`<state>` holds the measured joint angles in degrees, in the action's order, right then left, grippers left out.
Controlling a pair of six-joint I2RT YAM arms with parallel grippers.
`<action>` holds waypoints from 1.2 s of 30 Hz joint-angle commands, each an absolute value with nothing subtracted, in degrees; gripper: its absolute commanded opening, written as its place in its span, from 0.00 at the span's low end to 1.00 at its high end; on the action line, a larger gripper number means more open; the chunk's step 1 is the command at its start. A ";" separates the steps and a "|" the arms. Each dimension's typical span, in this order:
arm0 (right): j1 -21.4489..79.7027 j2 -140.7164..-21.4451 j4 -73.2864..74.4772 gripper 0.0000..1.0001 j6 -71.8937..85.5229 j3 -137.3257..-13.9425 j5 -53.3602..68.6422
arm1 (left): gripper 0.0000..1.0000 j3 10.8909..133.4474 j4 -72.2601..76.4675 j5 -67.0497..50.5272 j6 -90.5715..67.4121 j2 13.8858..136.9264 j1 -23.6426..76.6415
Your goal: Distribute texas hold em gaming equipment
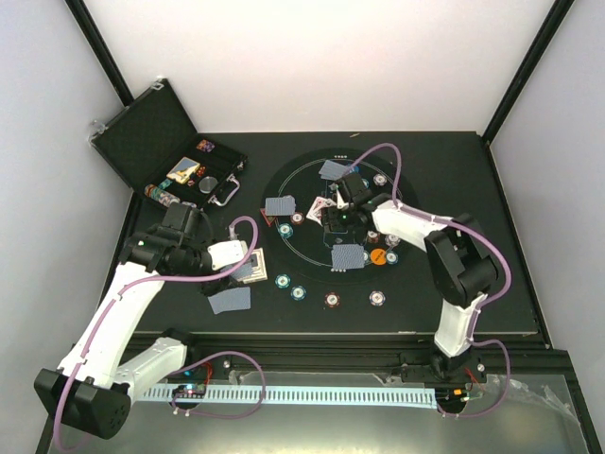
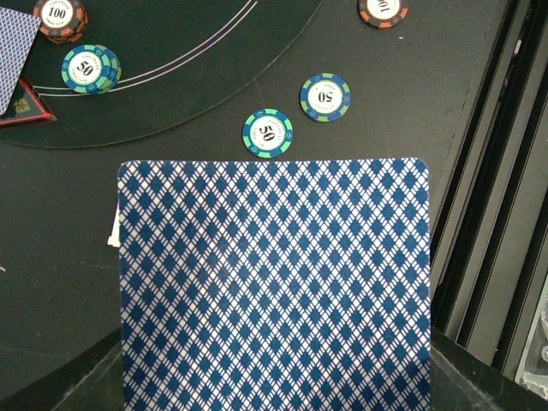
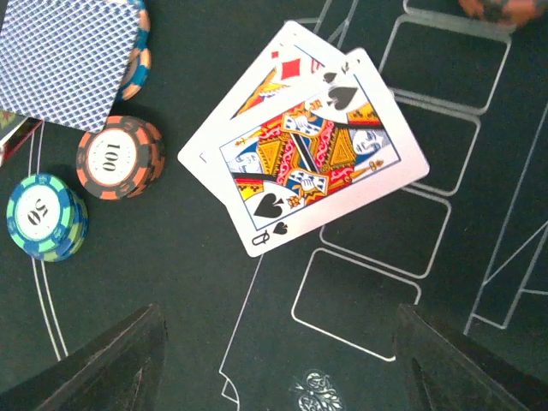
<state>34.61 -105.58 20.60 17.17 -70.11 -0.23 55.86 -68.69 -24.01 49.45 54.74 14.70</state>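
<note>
Your left pincer (image 1: 238,262) is closed on the pack of cards (image 2: 274,282), back side up. It holds the pack just outside the near-left edge of the round mat (image 1: 307,248). The long axis of the pack goes straight out from the fingers toward the mat. Its far short edge comes almost to a teal chip (image 2: 267,134), and a second teal chip (image 2: 324,97) lies a little further off to the right. Both chips are on the bare table. So a card leaving the pack should slide forward along this axis, not sideways.

Your right pincer (image 3: 276,330) is open, with nothing between the fingers, and it hangs over the middle of the mat. Two face-up cards (image 3: 317,145) lie ahead of it on the mat — the queen of spades on top of a diamond card. They overlap and are turned diagonally to the fingers, and they are free of the pincer.

The pack is to the left of the right pincer and well apart from it, beyond the mat edge. I judge the left arm is the nearer one for the next card. If you want the right pincer to take it, bring it across the mat to the pack's short edge and meet this edge squarely.
</note>
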 commanded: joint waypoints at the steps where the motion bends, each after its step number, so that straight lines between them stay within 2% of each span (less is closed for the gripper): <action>1: 31.43 -108.10 16.00 0.75 29.70 -69.14 16.55 | 0.01 58.52 -69.81 -24.57 50.01 54.19 14.68; 8: 27.93 -113.10 15.15 0.71 33.78 -72.75 20.60 | 0.01 58.10 -69.63 -24.22 50.27 54.29 14.68; 21: 24.08 -121.40 19.22 0.68 34.21 -80.47 16.67 | 0.02 57.73 -69.11 -23.98 50.75 54.75 14.67; 36: 23.47 -124.05 25.80 0.67 30.88 -89.57 15.67 | 0.02 57.83 -68.82 -24.26 50.98 54.71 14.68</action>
<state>23.90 -123.61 22.61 32.08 -87.53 16.78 56.14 -68.93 -23.99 49.80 54.87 14.70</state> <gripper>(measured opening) 0.670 0.656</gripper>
